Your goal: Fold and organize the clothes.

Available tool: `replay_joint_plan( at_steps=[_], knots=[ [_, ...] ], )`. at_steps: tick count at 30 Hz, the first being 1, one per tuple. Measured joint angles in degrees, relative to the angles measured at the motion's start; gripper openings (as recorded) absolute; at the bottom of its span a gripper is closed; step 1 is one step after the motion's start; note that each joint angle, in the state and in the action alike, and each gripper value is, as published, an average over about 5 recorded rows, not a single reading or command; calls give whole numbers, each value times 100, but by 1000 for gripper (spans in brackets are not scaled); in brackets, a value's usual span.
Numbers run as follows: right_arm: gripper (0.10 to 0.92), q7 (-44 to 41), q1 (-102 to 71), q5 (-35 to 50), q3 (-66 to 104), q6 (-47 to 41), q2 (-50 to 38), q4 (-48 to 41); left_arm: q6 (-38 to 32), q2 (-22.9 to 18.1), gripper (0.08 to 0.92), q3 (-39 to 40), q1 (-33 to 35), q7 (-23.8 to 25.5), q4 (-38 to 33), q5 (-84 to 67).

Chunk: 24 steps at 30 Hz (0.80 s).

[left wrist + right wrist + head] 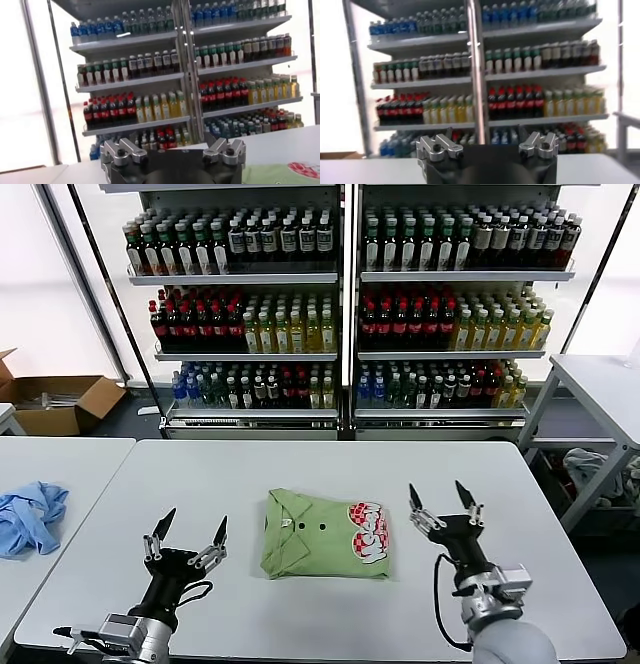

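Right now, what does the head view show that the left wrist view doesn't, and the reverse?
Head view only: the whole folded green polo shirt on the white table, both grippers, left and right, with jaws open beside it, a light blue garment and a cardboard box. Left wrist view only: a close look at the left gripper's base. Shared: the drink shelves, the table and the shirt's logo edge.

open right pincer (487, 146) before drink shelves (485, 75)
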Motion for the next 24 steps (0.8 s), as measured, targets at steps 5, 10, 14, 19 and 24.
replay_joint_plan(
  at_steps=[5,10,14,19,24],
  knots=[
    [823,172,-965,-535,510,585,78,94,-334,192,823,-11,118,-99,127,-176],
    [823,266,-1864,-892,828,1271,174,66,-754,380,823,-90,311,-212,241,-338],
    [823,277,-2440,-1080,954,1785,212,-30,-1076,502,823,-169,497,-307,269,-479],
    [823,235,-2967,-1237,1062,2322,214,-75,-1353,583,823,-252,733,-416,306,-627],
    [823,194,-3304,-1335,1102,2700,220,-83,-1564,579,823,-256,959,-495,332,-701]
  ],
)
